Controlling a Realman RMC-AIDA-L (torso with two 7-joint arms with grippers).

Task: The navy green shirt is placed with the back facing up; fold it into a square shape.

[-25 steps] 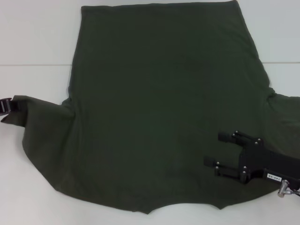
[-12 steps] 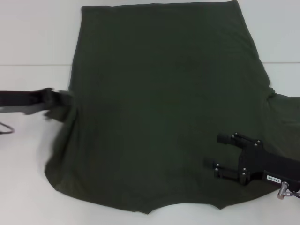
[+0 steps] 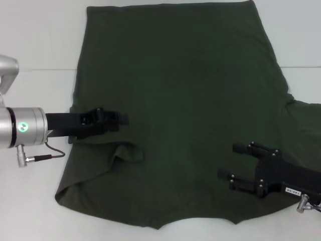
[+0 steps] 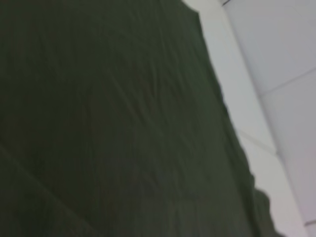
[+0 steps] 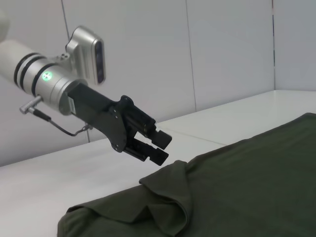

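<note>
Across the white table (image 3: 35,30) before us lies the navy green shirt (image 3: 185,100), spread flat with its plain back up and filling most of the head view, its hem at the far side and its neckline dip at the near edge. On our left side the sleeve is folded inward over the body, ending in a rumpled flap (image 3: 128,150) that rises in a soft ridge. Our left gripper (image 3: 122,120) reaches in over that folded part, just above the cloth; the right wrist view shows its fingers (image 5: 159,139) a little apart with nothing between them, clear of the fabric, the flap lying just beneath and beside them. Our right gripper (image 3: 228,160) hovers over the shirt's near right portion, its two fingers (image 3: 246,147) spread wide and pointing toward the shirt's middle, holding nothing. From the left wrist view we see only dark cloth, the table past its edge and the pale wall beyond.
</note>
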